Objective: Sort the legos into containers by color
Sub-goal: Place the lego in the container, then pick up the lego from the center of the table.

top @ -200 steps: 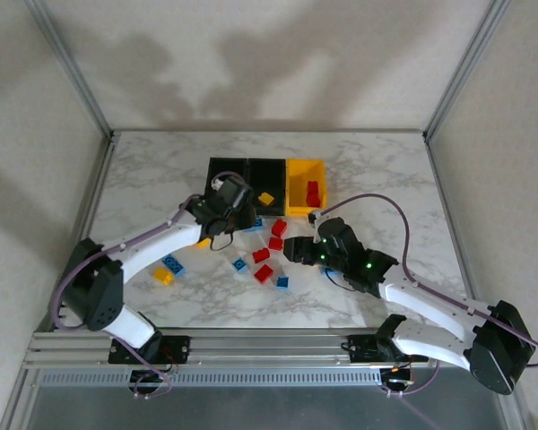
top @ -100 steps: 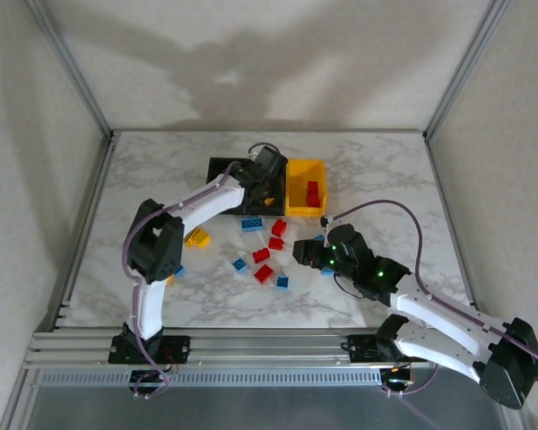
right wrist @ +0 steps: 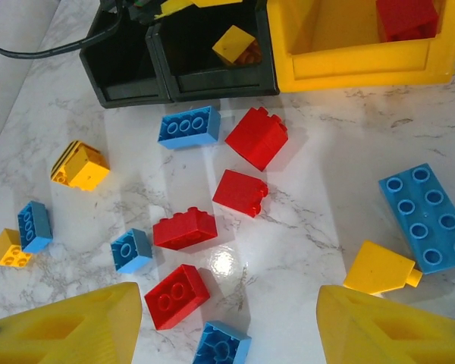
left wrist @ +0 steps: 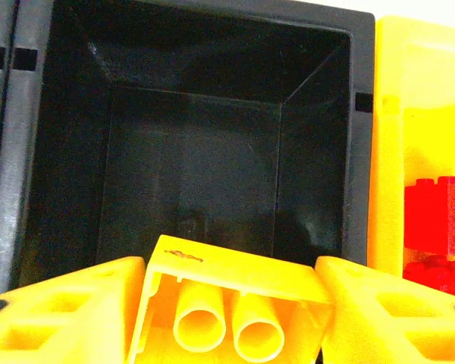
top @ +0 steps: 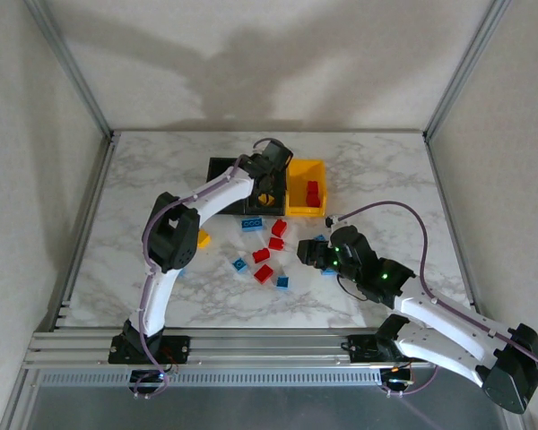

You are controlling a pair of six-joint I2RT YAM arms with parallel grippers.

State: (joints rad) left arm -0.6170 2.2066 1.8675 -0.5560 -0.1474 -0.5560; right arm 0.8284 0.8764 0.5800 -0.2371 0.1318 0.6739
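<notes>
**Left arm.** The arm rises from its base at the near left edge to a bent elbow. The forearm stretches away and to the right across the white marble-patterned bench. The left gripper points down over the row of bins. It grips a yellow studded plastic brick, which sits between the fingers with its hollow underside tubes facing the wrist camera. Both sides of the brick meet the fingers.

**Bins.**
1. The left black rectangular plastic bin stands at the left end of the joined row.
2. The middle black bin lies directly below the gripped brick. A second small yellow brick lies inside it.
3. The yellow-orange bin holds a red brick.

**Loose bricks.** These lie on the bench in front of the bins:
- A yellow brick lies to the left.
- A blue three-stud brick lies just before the black bins.
- Four red bricks lie clustered in the middle.
- A long blue eight-stud brick lies to the right, beside a yellow sloped brick.

**Right arm.** The arm extends low from its base at the near right, reaching left. The right gripper hovers to the right of the red cluster. Its fingers are spread wide apart, with nothing between them.
</notes>
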